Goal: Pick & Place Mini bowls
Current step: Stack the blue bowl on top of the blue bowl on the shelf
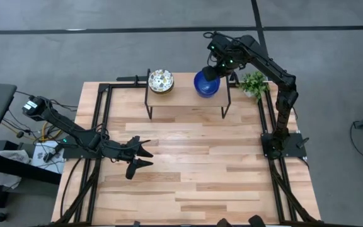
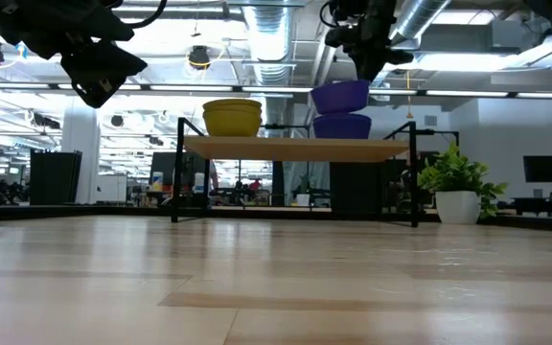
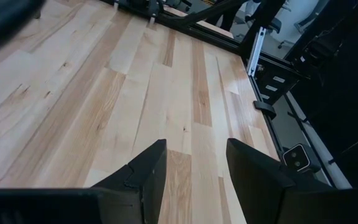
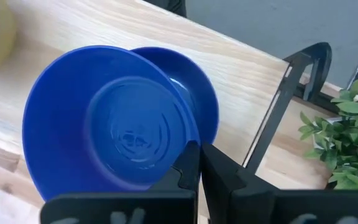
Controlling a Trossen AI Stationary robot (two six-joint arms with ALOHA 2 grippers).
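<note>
A small raised wooden shelf stands at the table's far side. On its left end sits a stack of floral mini bowls, yellow on the outside. On its right end one blue bowl rests on its base. My right gripper is above it, shut on a second blue bowl, which it holds tilted just above the first. My left gripper is open over bare table near the left side. My right gripper pinches the upper blue bowl by its rim, one finger inside the bowl and one outside. The fingers come from above, pointing down. The bowl is lifted clear of the bowl below and hangs tilted under the fingers.
A small green potted plant stands on the table just right of the shelf, close to the right arm. The shelf's thin black legs stand on the table. The wooden top in front of the shelf is open room.
</note>
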